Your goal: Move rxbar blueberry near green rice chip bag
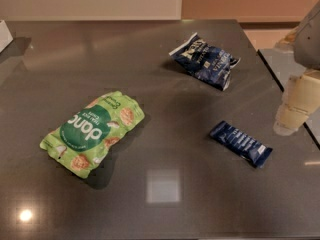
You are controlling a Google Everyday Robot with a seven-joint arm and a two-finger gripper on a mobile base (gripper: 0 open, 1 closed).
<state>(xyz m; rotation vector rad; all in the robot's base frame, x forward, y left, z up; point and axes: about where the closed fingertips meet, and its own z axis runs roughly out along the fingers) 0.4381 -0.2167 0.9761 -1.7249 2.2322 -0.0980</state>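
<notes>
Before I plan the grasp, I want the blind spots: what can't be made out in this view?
Camera view only:
- gripper, at the right edge beside the rxbar blueberry: partly cut off by the frame.
- rxbar blueberry: lettering too small to read.
- green rice chip bag: underside hidden against the table; fine print unreadable.
- navy-and-white chip bag: crumpled, text illegible.
- white object, left edge: mostly cut off.

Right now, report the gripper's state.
Gripper: open; it is at the right edge of the table, apart from the rxbar blueberry.
</notes>
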